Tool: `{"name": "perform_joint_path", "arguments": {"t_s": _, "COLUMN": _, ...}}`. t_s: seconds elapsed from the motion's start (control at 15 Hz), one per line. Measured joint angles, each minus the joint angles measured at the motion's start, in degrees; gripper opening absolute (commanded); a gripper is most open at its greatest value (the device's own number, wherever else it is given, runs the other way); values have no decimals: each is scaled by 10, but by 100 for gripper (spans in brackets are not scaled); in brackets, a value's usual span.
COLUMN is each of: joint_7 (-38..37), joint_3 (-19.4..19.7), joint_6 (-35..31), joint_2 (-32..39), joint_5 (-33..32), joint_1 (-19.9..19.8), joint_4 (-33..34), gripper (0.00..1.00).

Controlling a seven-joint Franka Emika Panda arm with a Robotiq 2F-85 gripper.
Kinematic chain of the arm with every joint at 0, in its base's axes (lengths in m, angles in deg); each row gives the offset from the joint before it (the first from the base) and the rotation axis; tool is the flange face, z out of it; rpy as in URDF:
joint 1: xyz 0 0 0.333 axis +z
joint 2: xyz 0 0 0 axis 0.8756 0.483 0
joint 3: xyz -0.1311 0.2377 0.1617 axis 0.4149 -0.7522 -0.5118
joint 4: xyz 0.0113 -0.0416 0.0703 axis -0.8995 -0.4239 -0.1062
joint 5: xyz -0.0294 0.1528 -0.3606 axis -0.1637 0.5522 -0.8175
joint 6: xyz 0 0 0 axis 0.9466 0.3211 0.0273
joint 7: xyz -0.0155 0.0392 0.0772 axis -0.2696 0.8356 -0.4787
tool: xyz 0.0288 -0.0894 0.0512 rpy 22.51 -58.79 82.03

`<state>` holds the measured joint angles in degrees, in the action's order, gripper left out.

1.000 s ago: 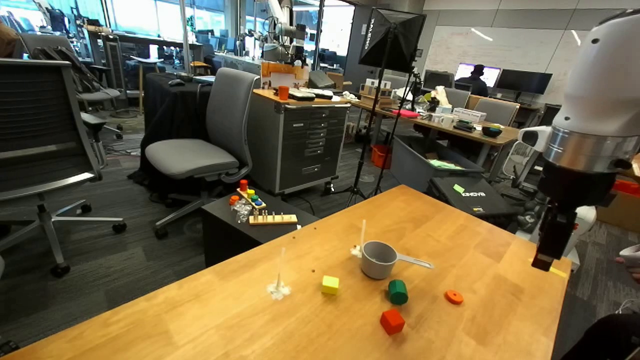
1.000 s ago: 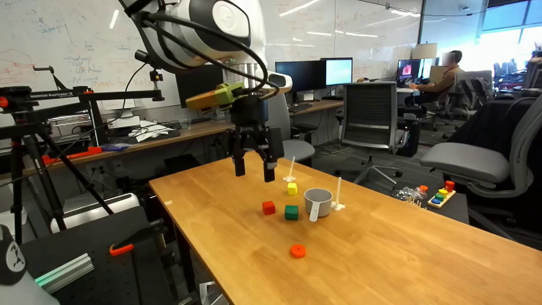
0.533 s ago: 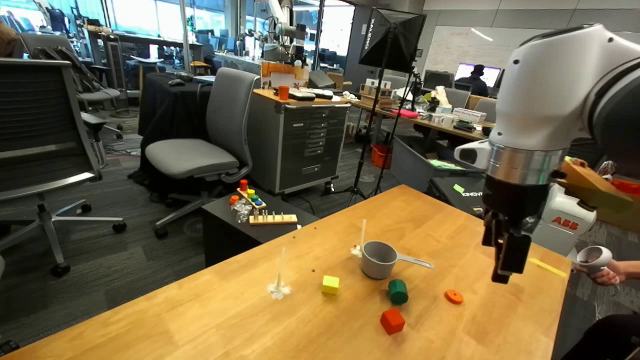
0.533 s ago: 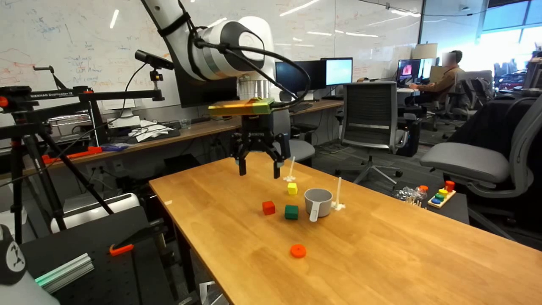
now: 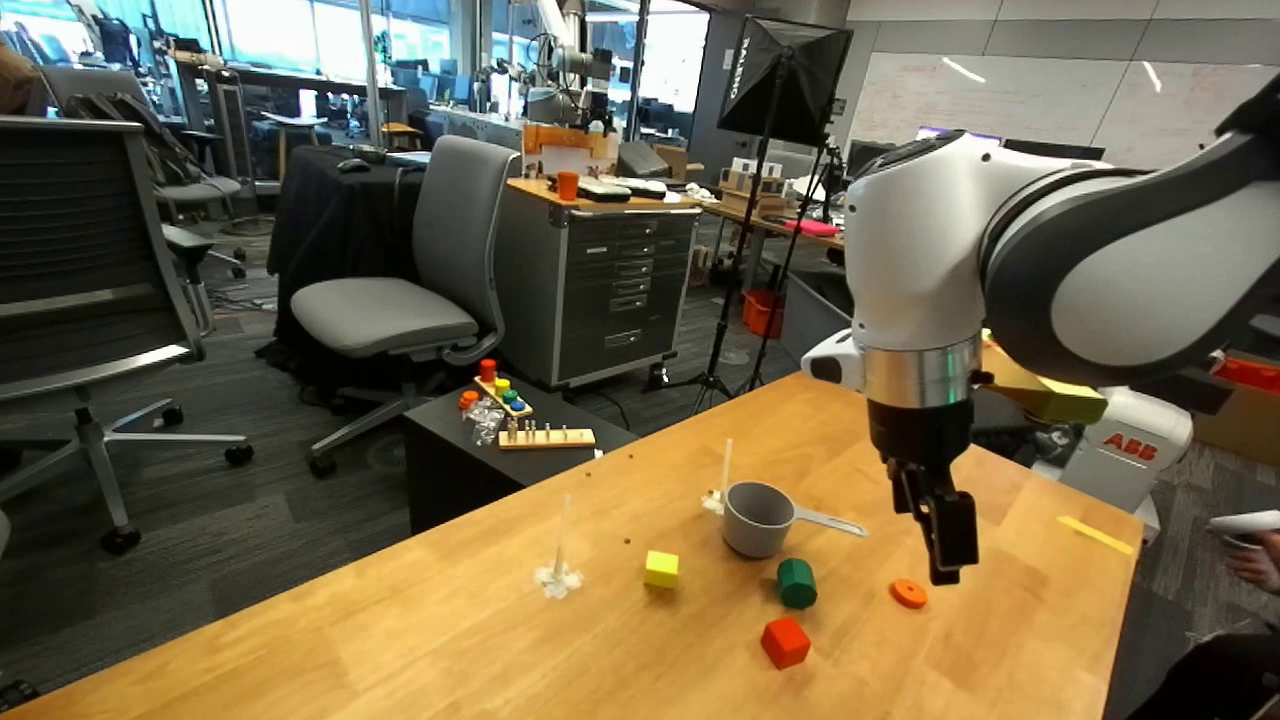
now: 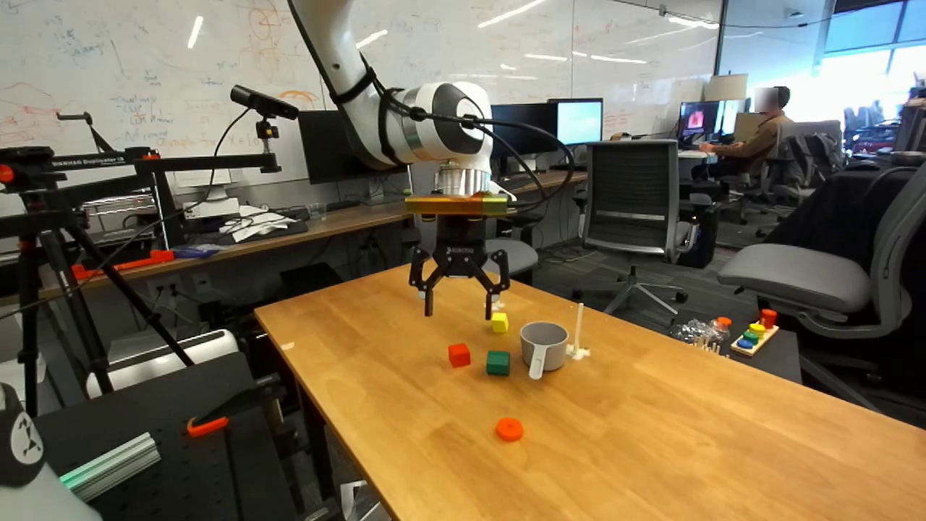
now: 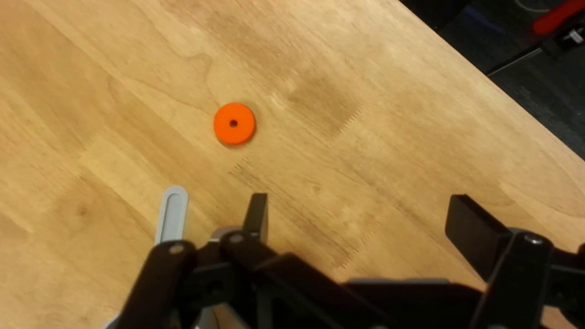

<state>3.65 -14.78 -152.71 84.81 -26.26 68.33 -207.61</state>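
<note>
Objects on the tabletop (image 5: 420, 640), left to right in an exterior view, clock positions taken about the grey measuring cup (image 5: 755, 532): yellow cube (image 5: 660, 570), eight o'clock; red cube (image 5: 785, 643), six; green faceted block (image 5: 797, 585), five; orange disc (image 5: 908, 594), four. Rightmost, the end effector (image 7: 358, 214) hovers, fingers spread, nothing between them. The flat disc is probably light, stiff and smooth, best held low across its rim.

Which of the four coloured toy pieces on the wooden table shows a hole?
The flat orange disc, with a dark hole at its centre; the red cube, yellow cube and green block show none.
</note>
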Motion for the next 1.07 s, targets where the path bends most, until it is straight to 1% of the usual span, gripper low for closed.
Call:
{"name": "perform_joint_path", "arguments": {"t_s": 0.07, "joint_7": 0, "joint_3": 0, "joint_6": 2, "joint_2": 4, "joint_5": -2, "joint_1": 1, "joint_4": 4, "gripper": 100}}
{"name": "perform_joint_path", "arguments": {"t_s": 0.13, "joint_7": 0, "joint_3": 0, "joint_6": 3, "joint_2": 6, "joint_5": -3, "joint_1": 1, "joint_4": 6, "gripper": 94}}
{"name": "perform_joint_path", "arguments": {"t_s": 0.2, "joint_7": 0, "joint_3": 0, "joint_6": 3, "joint_2": 6, "joint_5": -4, "joint_1": 1, "joint_4": 6, "gripper": 99}}
{"name": "perform_joint_path", "arguments": {"t_s": 0.27, "joint_7": 9, "joint_3": -1, "joint_6": 3, "joint_2": 7, "joint_5": -4, "joint_1": 1, "joint_4": 6, "gripper": 97}}
{"name": "perform_joint_path", "arguments": {"t_s": 0.33, "joint_7": 23, "joint_3": -3, "joint_6": 3, "joint_2": 10, "joint_5": -5, "joint_1": 1, "joint_4": 7, "gripper": 99}}
{"name": "perform_joint_path", "arguments": {"t_s": 0.47, "joint_7": 59, "joint_3": -9, "joint_6": 5, "joint_2": 18, "joint_5": -14, "joint_1": 4, "joint_4": 11, "gripper": 100}}
{"name": "perform_joint_path", "arguments": {"t_s": 0.73, "joint_7": 112, "joint_3": -20, "joint_6": 27, "joint_2": 40, "joint_5": -48, "joint_1": 23, "joint_4": 33, "gripper": 100}}
{"name": "perform_joint_path", "arguments": {"t_s": 1.07, "joint_7": 133, "joint_3": -21, "joint_6": 63, "joint_2": 83, "joint_5": -100, "joint_1": 52, "joint_4": 81, "gripper": 100}}
